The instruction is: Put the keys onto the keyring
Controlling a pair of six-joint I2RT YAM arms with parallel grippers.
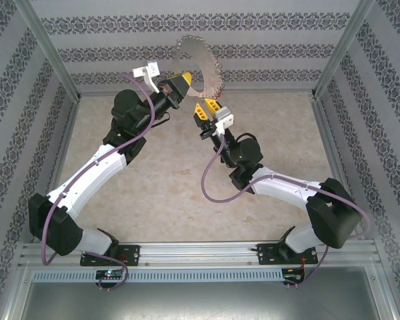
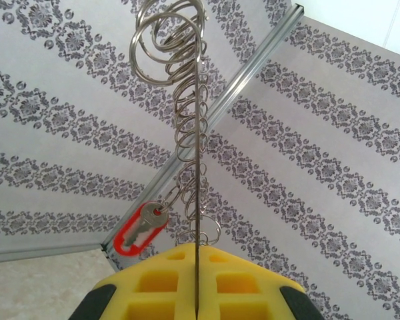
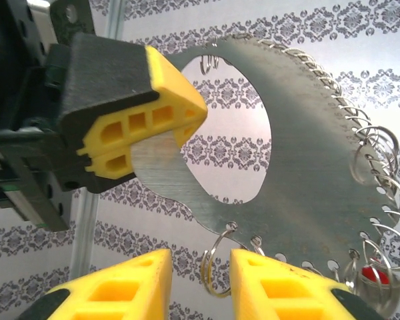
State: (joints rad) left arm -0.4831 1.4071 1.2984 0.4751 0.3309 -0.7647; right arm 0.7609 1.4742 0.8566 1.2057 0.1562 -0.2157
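Keyring (image 1: 199, 61): a flat silvery plate with a large central opening and small split rings (image 3: 377, 160) strung through holes along its rim. Held aloft before the patterned back wall (image 1: 273, 40), well above the table (image 1: 153, 193). Clamped at its lower left edge by the left gripper (image 1: 185, 84), yellow fingers (image 3: 153, 107) pressed flat against both faces of the plate. In the left wrist view, seen edge-on as a thin line rising from between the fingertips, with rings stacked along its length. One key (image 2: 147, 219), silvery with a red-rimmed tag around it, hanging from a ring low on the plate's left side, just above the fingertips. Right gripper (image 1: 209, 107) just below the keyring, jaws parted, grasping nothing. In the right wrist view, one split ring on the lower rim dangling into the gap between the two yellow pads (image 3: 280, 293), nearer the right-hand one; contact with that pad not discernible. Red spot (image 3: 370, 275) behind the rings at the lower right rim, too hidden to identify.
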